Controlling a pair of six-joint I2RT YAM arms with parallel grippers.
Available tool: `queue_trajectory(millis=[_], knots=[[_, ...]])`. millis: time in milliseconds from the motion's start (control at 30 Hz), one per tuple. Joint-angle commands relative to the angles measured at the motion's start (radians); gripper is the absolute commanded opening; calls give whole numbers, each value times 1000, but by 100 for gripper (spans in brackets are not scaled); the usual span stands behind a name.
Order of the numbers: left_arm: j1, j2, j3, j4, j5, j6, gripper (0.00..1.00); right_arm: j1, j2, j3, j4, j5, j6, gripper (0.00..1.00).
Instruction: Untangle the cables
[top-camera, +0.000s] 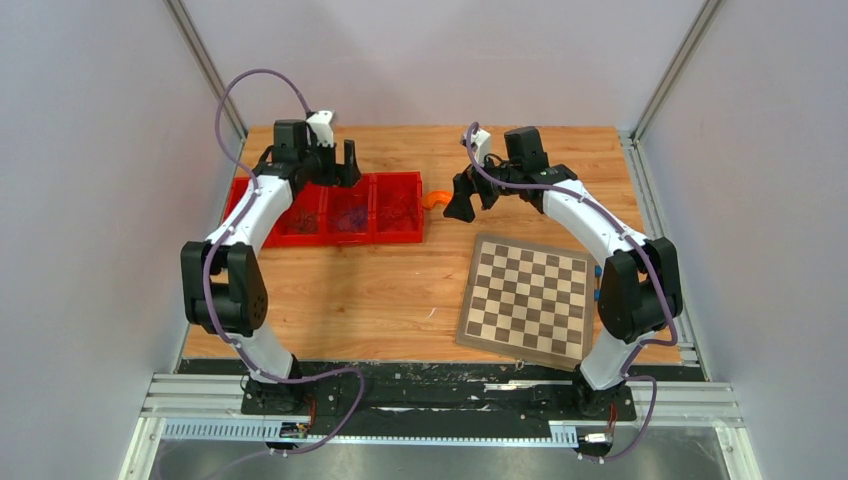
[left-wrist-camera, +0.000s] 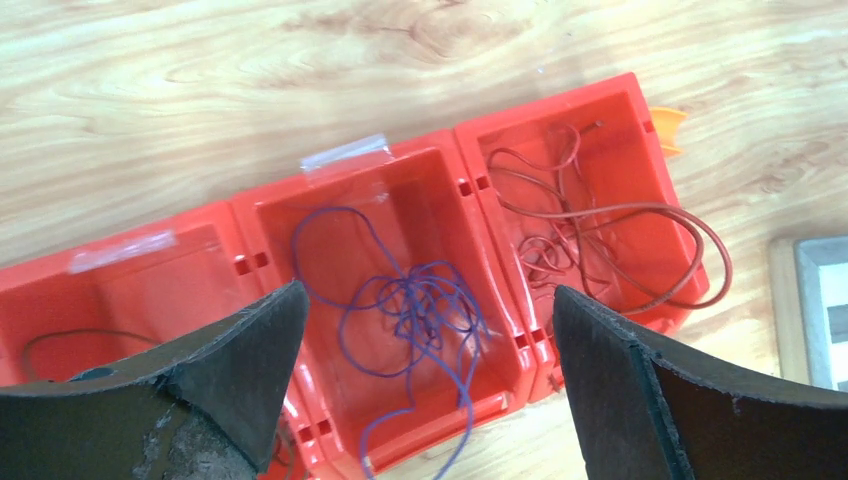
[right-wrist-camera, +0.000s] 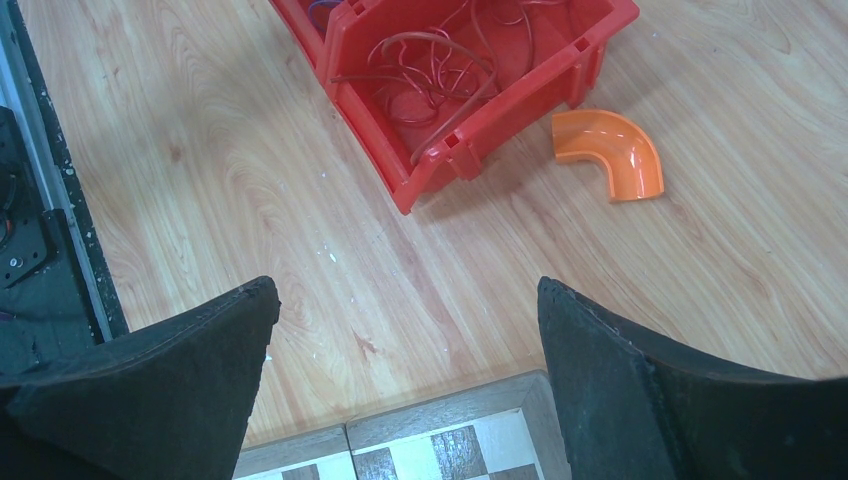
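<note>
A row of red bins (top-camera: 400, 178) stands at the back left of the table. In the left wrist view the middle bin (left-wrist-camera: 276, 215) holds a curly blue cable (left-wrist-camera: 425, 305). The right bin (left-wrist-camera: 630, 100) holds a curly red cable (left-wrist-camera: 600, 215), which also shows in the right wrist view (right-wrist-camera: 440, 60). The left bin (left-wrist-camera: 40, 290) holds a dark thin cable (left-wrist-camera: 70, 335). My left gripper (left-wrist-camera: 425, 330) is open and empty above the middle bin. My right gripper (right-wrist-camera: 405, 330) is open and empty over bare wood just off the chessboard's corner.
An orange pipe elbow (right-wrist-camera: 612, 152) lies on the wood right of the bins, seen from above too (top-camera: 433, 199). A chessboard (top-camera: 527, 299) lies at the front right. Grey walls enclose the table on the left, back and right.
</note>
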Motion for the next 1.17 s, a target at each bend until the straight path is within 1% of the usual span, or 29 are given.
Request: queue_trajectory(millis=[0, 67, 100, 133, 167, 200, 233, 267, 300, 333, 433, 467, 533, 600, 700, 733, 800, 967, 1133], knots=[[10, -105, 75, -10, -115, 59, 100, -6, -47, 19, 12, -8, -12, 100], [33, -134, 110, -42, -118, 49, 100, -9, -46, 22, 11, 0, -14, 100], [61, -139, 154, -85, -116, 38, 100, -13, -45, 26, 12, 4, -15, 100], [72, -132, 189, -167, -96, 13, 100, -19, -44, 28, 12, 8, -16, 100], [121, -121, 281, -219, -82, 1, 100, -23, -43, 29, 13, 14, -17, 100], [143, -83, 331, -343, -59, -19, 100, -30, -43, 28, 13, 19, -17, 100], [185, -61, 437, -405, -53, -23, 100, -44, -42, 28, 13, 23, -16, 100], [204, -17, 482, -521, -48, -22, 100, -53, -42, 25, 13, 30, -16, 100], [236, -2, 543, -565, -35, -11, 100, -65, -41, 22, 14, 34, -14, 100], [251, 13, 557, -621, -31, 21, 100, -80, -38, 19, 15, 39, -9, 100], [296, 40, 590, -720, -20, 98, 100, -136, -39, 3, 14, 48, 3, 100], [300, 49, 597, -774, -22, 129, 100, -157, -43, -7, 13, 54, 3, 100], [312, 62, 591, -825, -10, 156, 100, -195, -55, -32, 13, 74, 2, 100], [317, 46, 540, -806, 3, 141, 100, -231, -74, -63, 13, 87, 8, 100], [316, -21, 383, -711, 29, 95, 100, -259, -119, -133, 13, 121, 3, 100], [314, -29, 355, -676, 28, 90, 100, -265, -139, -162, 14, 136, -6, 100], [305, -36, 288, -658, 16, 85, 100, -281, -174, -216, 15, 163, -19, 100], [248, -44, 219, -631, -96, 122, 100, -348, -243, -306, 24, 206, -24, 100], [132, -58, 192, -606, -230, 174, 100, -412, -290, -323, 32, 207, -22, 100]])
